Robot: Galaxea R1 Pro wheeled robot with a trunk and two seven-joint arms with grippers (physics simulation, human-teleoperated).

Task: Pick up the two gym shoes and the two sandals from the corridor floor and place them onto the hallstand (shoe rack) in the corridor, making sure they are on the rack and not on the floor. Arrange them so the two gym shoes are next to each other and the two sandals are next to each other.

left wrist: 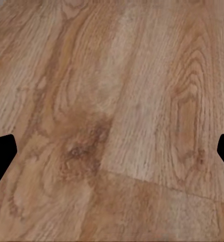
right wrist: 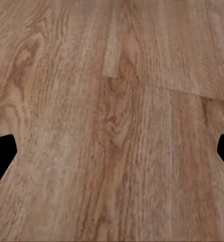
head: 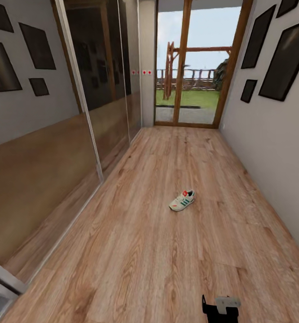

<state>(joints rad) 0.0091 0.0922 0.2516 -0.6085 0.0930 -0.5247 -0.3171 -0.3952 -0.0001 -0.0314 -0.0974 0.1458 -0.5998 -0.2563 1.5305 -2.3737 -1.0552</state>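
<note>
1 gym shoe (head: 182,200) on corridor floor (head: 136,251), tongue label unreadable; both hands spread, holding nothing.

A tall wood-framed glass door (head: 199,67) closes the far end of the corridor. Left of the door runs a long mirrored sliding wardrobe (head: 55,148). Dark rectangular picture frames (head: 284,58) hang on the white wall right of the door.

The gym shoe (head: 182,200) is cream-white with green stripes and a red label, on the light-brown, grainy corridor floor (head: 136,251).
</note>
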